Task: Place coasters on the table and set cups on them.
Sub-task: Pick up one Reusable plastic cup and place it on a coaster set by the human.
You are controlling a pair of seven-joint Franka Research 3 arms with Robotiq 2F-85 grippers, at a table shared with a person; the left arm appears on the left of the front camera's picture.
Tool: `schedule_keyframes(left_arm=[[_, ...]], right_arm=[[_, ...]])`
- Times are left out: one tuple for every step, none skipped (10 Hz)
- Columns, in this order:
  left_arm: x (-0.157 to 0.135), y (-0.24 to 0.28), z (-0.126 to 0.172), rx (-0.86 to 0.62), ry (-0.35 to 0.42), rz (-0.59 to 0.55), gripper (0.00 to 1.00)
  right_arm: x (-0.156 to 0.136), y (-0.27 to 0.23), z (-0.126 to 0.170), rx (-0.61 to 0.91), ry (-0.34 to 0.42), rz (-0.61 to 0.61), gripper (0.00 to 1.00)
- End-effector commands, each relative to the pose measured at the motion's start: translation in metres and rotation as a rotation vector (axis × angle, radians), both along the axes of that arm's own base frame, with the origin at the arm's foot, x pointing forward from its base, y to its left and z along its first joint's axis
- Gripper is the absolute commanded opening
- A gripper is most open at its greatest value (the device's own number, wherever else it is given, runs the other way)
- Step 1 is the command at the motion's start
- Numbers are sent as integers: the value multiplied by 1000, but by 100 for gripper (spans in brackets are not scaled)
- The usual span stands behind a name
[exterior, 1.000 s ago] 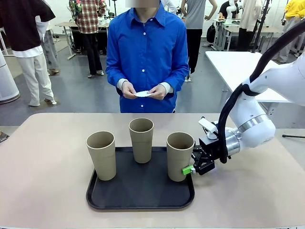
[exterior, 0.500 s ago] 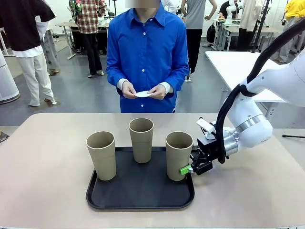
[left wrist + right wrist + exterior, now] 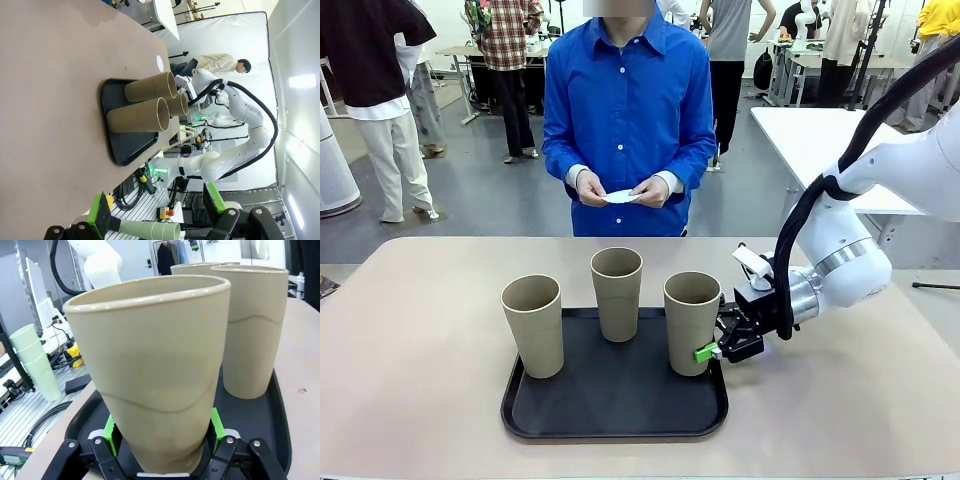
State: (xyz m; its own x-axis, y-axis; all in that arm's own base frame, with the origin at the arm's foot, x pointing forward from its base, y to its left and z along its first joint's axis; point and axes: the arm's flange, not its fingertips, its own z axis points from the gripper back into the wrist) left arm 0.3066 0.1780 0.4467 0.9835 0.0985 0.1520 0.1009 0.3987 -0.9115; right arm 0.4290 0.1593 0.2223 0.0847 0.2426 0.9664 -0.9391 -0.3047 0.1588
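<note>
my right jaws were clamped low on the right cup [image 3: 691, 322], at the right side of the black tray [image 3: 615, 425]. my left jaws were wide apart. held so low, the tall cup could tip and knock the middle cup [image 3: 617, 292].

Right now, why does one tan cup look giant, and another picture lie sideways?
Right wrist view: wide-angle lens close to the tall matte tan cup held in the right hand, so it balloons; left wrist view: camera rolled, so the beige table stands sideways; front view: evenly lit, undistorted.
</note>
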Motion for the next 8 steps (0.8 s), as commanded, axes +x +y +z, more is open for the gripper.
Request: schedule_keyframes(left_arm=[[-1, 1, 1, -3, -4, -1, 100], [-1, 1, 1, -3, -4, -1, 100], [-1, 1, 1, -3, -4, -1, 100], [-1, 1, 1, -3, -4, -1, 100], [-1, 1, 1, -3, -4, -1, 100], [-1, 1, 1, -3, -4, -1, 100], [-1, 1, 1, -3, -4, -1, 100], [-1, 1, 1, -3, -4, -1, 100]], right_arm=[[-3, 0, 26, 42, 12, -91, 22], [-9, -4, 53, 54, 1, -126, 22], [-15, -5, 84, 57, -19, -149, 22], [-19, -7, 118, 73, -52, -166, 22], [-24, -8, 148, 72, -57, -184, 22], [-24, -9, 167, 55, -57, -212, 22], [-25, -10, 184, 37, -66, -236, 22], [-28, -6, 200, 35, -76, -247, 22]])
